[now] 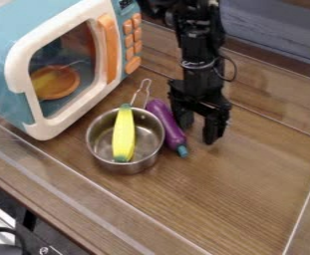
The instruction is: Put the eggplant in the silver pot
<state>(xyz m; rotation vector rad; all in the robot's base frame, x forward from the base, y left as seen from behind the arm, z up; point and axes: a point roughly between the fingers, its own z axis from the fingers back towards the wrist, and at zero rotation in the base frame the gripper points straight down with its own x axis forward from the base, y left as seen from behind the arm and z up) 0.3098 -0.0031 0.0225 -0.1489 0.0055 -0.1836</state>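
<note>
The purple eggplant point(172, 128) with its green stem end lies on the wooden table, against the right outer side of the silver pot point(128, 140). A yellow-green banana-like toy point(124, 132) lies inside the pot. My black gripper point(197, 125) hangs from the arm, open, fingers pointing down. Its left finger is close beside the eggplant's upper end and its right finger stands to the right. It holds nothing.
A toy microwave point(58, 60) with its door closed stands at the back left, an orange dish point(56, 80) inside. A transparent wall point(144, 214) runs along the table's front edge. Bare wood lies to the right of the gripper.
</note>
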